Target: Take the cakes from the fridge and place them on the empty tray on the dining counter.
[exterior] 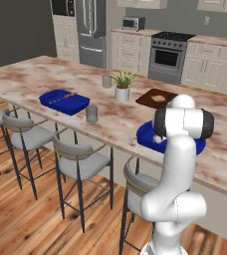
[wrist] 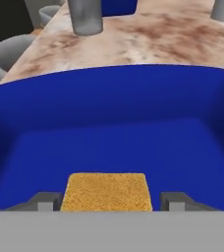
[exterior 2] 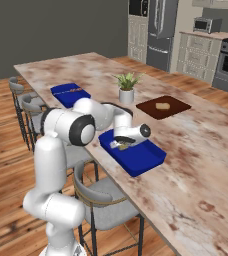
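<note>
Left base view
Tray: you had the blue tray (exterior: 146, 137) on the near edge of the tabletop (exterior: 46, 79), mostly hidden behind the arm.
Landmark: the potted plant (exterior: 122, 85) stood beyond the tray, toward the kitchen.
Other things: a brown board (exterior: 153, 97) lay beside the plant, a second blue tray (exterior: 63, 101) on the plant's other side, and a grey cup (exterior: 91, 113) in front of the plant.
Fridge: the dark fridge (exterior: 91, 31) stood far behind the plant, doors closed.

Right base view
Tool: your tool (exterior 2: 121, 145) pointed down into the tray, at its end nearest the plant.
Cake: a tan-golden cake (exterior 2: 122, 147) sat right under the tool.

Hand view
Cake: the tan-golden block lay on the tray floor, with open floor between it and the far wall.
Tool state: your fingers (wrist: 45, 203) stood apart, one on each side of the cake, with a visible gap to it only on the right.
</note>
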